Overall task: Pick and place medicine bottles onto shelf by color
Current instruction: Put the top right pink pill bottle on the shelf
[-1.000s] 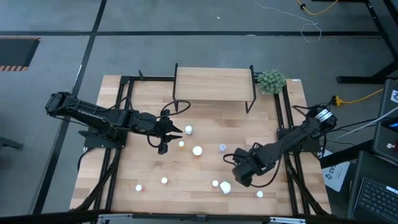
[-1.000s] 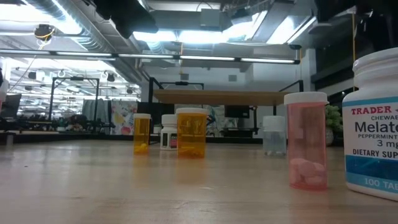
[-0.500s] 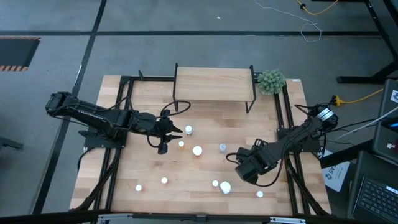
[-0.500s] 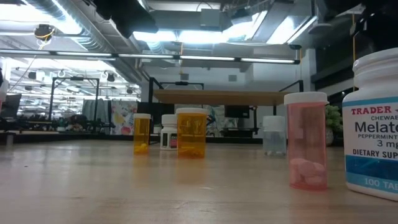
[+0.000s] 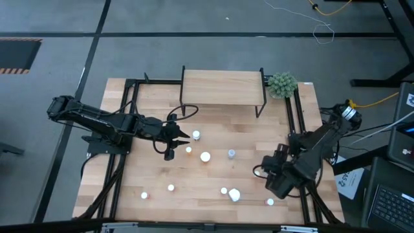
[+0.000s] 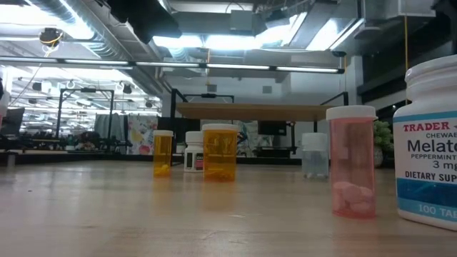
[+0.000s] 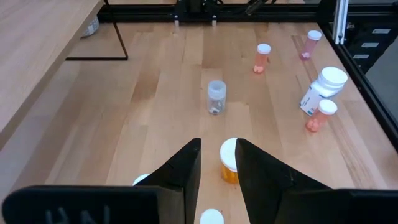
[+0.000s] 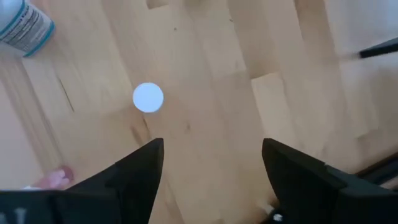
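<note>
Small white-capped medicine bottles stand on their bases, scattered over the tabletop: orange ones point(image 7: 229, 160) point(image 6: 163, 153), a clear bluish one point(image 7: 216, 97), pink ones point(image 7: 263, 56) point(image 6: 351, 160) and a larger white one point(image 7: 323, 88). The light-wood shelf point(image 5: 222, 87) stands on black legs at the far side. My left gripper point(image 5: 181, 141) hovers at centre left, its fingers a narrow gap apart point(image 7: 218, 152), with the orange bottle beyond them. My right gripper point(image 5: 282, 182) is wide open point(image 8: 212, 144) and empty over the near right of the table, above a white cap point(image 8: 148, 98).
A small green plant point(image 5: 283, 84) stands by the shelf's right end. Black frame rails point(image 5: 299, 123) run along both sides of the table. Several bottles cluster near the front edge point(image 5: 234, 195). Bare wood lies between the middle bottles and the shelf.
My right gripper has gone toward the table's right edge and a little toward the far side, away from the middle bottles, staying empty. The bottles have not moved.
</note>
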`<state>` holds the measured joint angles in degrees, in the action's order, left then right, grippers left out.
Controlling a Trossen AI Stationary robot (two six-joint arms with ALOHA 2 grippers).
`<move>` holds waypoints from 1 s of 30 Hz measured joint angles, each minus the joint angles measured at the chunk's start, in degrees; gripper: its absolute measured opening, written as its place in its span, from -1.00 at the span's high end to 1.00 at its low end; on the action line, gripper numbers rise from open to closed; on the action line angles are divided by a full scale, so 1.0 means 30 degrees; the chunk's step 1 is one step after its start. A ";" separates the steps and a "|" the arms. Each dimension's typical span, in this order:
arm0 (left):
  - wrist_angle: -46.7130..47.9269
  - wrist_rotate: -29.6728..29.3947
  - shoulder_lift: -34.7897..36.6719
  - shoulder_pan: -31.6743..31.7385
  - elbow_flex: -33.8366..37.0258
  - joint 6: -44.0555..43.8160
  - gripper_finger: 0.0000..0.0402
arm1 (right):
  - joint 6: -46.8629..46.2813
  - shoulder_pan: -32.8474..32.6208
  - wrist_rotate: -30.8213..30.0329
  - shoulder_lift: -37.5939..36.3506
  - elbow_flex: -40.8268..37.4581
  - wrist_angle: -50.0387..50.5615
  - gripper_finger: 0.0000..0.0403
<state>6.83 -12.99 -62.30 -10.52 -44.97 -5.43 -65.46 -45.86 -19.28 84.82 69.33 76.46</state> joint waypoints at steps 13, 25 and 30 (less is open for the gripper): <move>0.0004 0.0000 0.0000 -0.0007 0.0000 0.0000 0.52 | -0.1135 0.0412 0.2426 -0.1409 -0.4339 -0.8654 -0.37; 0.0002 0.0000 0.0000 -0.0006 0.0000 0.0000 0.52 | -0.0522 0.2139 0.3681 -0.0675 -0.3785 -1.0639 -0.37; 0.0000 0.0000 0.0007 -0.0004 0.0000 0.0000 0.52 | -0.0505 0.2831 0.4838 0.0143 -0.3785 -1.0293 -0.37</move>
<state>6.83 -12.99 -62.28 -10.54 -44.97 -5.43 -66.98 -37.37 -4.76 85.25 57.98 45.58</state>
